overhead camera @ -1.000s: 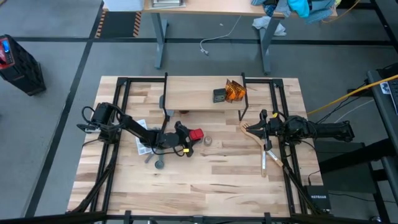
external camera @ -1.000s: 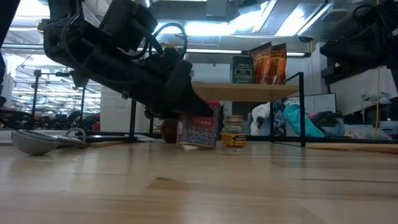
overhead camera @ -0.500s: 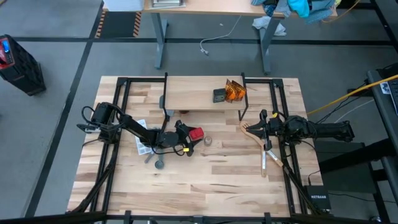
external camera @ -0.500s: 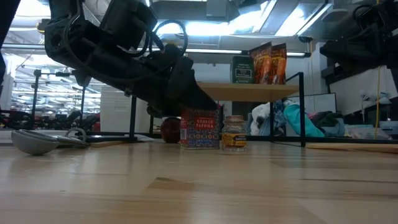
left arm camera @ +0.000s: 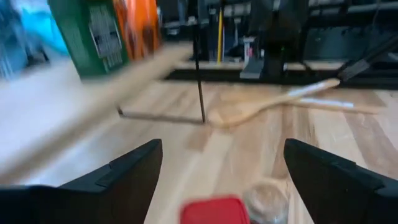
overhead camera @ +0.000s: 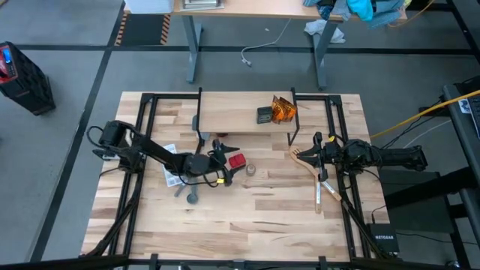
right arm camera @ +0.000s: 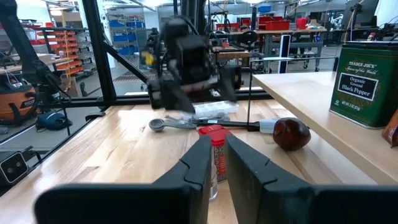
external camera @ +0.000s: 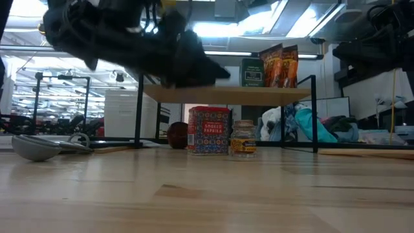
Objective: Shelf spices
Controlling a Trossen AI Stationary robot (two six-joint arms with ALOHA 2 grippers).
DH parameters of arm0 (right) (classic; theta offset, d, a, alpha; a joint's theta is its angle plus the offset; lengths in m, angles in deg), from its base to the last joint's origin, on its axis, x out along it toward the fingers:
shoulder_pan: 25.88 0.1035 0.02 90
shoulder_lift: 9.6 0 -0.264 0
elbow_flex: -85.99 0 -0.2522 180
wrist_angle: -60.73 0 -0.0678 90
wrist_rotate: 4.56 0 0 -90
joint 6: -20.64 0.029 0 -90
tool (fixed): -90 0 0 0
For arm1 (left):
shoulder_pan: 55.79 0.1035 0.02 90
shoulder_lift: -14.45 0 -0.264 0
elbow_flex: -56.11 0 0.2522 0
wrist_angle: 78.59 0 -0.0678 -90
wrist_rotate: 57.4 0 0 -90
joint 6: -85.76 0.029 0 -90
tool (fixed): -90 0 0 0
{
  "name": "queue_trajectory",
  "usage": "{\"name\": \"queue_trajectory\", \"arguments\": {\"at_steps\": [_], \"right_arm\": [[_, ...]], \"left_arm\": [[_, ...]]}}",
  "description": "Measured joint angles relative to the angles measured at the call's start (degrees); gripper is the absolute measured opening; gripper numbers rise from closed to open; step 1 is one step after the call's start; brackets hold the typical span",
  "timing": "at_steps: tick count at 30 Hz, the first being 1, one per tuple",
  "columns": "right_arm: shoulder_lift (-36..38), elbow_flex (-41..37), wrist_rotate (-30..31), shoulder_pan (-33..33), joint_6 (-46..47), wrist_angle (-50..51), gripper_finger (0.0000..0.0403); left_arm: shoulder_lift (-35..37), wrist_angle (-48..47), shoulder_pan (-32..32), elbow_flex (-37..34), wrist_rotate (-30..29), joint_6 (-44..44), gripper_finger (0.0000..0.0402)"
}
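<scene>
The red box (overhead camera: 237,160) stands upright on its base on the table (overhead camera: 255,225), in front of the shelf (overhead camera: 232,116), with the small round jar (overhead camera: 250,170) right beside it. In the low view the red box (external camera: 209,130) and the jar (external camera: 244,137) sit side by side below the plank. On the shelf stand a dark box (overhead camera: 265,115) and orange packets (overhead camera: 283,109). My left gripper (left arm camera: 221,163) is open and hovers above the red box (left arm camera: 214,210), clear of it, at shelf height (external camera: 217,72). My right gripper (right arm camera: 214,163) is slightly open and waits at the table's right side (overhead camera: 318,152).
A pale wooden utensil (overhead camera: 315,176) lies under my right gripper. A white blister tray (overhead camera: 172,174) and a metal measuring spoon (overhead camera: 191,196) lie under my left arm. A dark red round thing (external camera: 176,134) sits under the shelf. The shelf's left half is bare.
My left gripper held the red box tilted, set it upright on the table beside the jar, then let go and rose to about shelf height. The box stands where it was put. My right arm has kept still.
</scene>
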Motion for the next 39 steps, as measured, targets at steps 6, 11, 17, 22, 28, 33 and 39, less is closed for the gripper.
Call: {"name": "queue_trajectory", "arguments": {"at_steps": [6,11,17,22,28,33,39], "right_arm": [[0.0,0.0,0.0,0.0,0.0,0.0,0.0050],[0.0,0.0,0.0,0.0,0.0,0.0,0.0050],[0.0,0.0,0.0,0.0,0.0,0.0,0.0050],[0.0,0.0,0.0,0.0,0.0,0.0,0.0050],[0.0,0.0,0.0,0.0,0.0,0.0,0.0050],[0.0,0.0,0.0,0.0,0.0,-0.2,0.0050],[0.0,-0.1,0.1,0.0,-0.2,-6.6,0.0050]], "left_arm": [[10.2,-4.7,0.0,0.0,-0.1,9.7,0.0329],[19.2,-14.1,0.0,0.0,-0.2,12.8,0.0329],[26.6,-21.8,0.0,0.0,-0.3,15.9,0.0329],[28.7,-22.7,0.0,0.0,-0.3,11.3,0.0329],[31.1,-25.4,0.1,0.0,-0.2,15.9,0.0329],[35.4,-30.8,0.5,0.0,-0.3,15.2,0.0329],[40.6,-39.0,0.5,0.0,-0.3,11.0,0.0329]]}}
